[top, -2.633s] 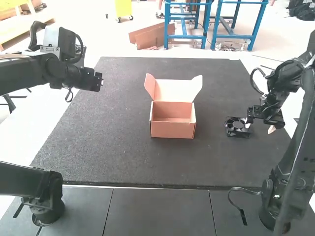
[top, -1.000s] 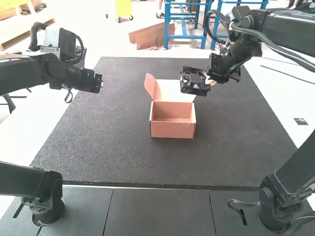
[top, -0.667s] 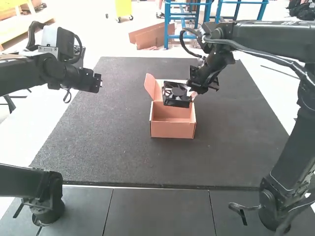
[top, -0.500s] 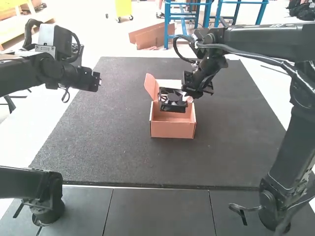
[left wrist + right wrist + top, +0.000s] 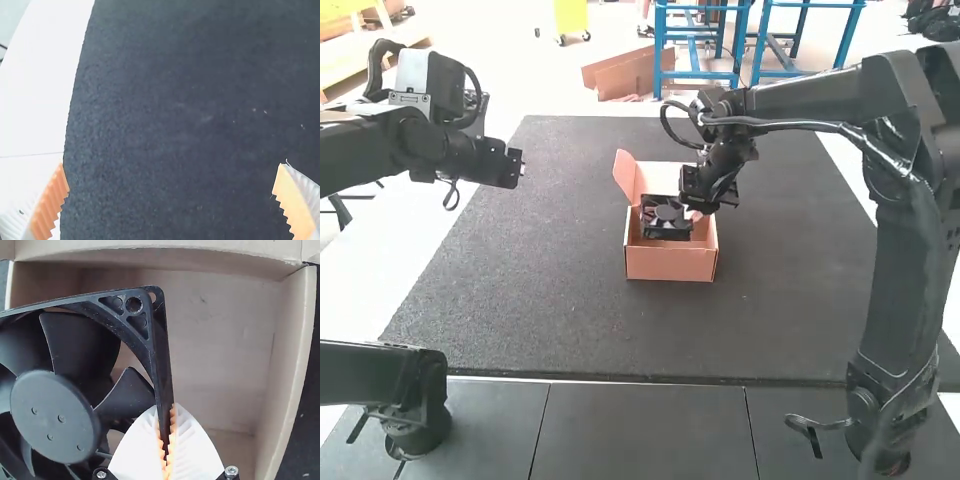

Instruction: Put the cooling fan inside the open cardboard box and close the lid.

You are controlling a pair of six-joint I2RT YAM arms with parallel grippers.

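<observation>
Black mat surface point(image 5: 550, 300) carries open cardboard box point(image 5: 670, 262); cooling fan point(image 5: 75, 405) hangs tilted, partly inside box mouth. Judged light, with rigid plastic frame and fragile blades, so best held by frame edge, as here: one frame rail clamped between right fingers point(image 5: 192, 440). Behind box, lid point(image 5: 680, 178) stands upright. Well apart over mat, left fingers point(image 5: 47, 202) spread wide, holding nothing.

A dark mat point(image 5: 540, 260) covers the table point(image 5: 640, 430), with one cardboard box point(image 5: 670, 258) on it.
The box stands upright and open-topped, its lid point(image 5: 660, 178) raised at the far side. The mat stretches away from the box on every side. Nearer than the box, past the mat's edge, grey table panels show.
</observation>
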